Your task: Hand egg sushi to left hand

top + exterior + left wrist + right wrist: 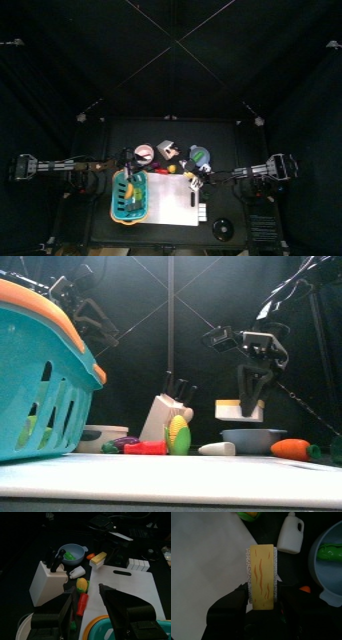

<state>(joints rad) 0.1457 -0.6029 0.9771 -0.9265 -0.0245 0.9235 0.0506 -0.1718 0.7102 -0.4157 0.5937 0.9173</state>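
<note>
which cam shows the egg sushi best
The right wrist view: the egg sushi fills the middle, held between the right pincer's jaws. The front view shows it small in that pincer, raised above the table. The left wrist view shows it distant. In the top view it is too small to pick out.

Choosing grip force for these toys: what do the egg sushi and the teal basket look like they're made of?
The egg sushi looks like matte painted wood or foam: flat yellow face with orange streaks over a white layer; I can't tell which. The teal basket looks like smooth moulded plastic, with slotted walls and an orange rim.
</note>
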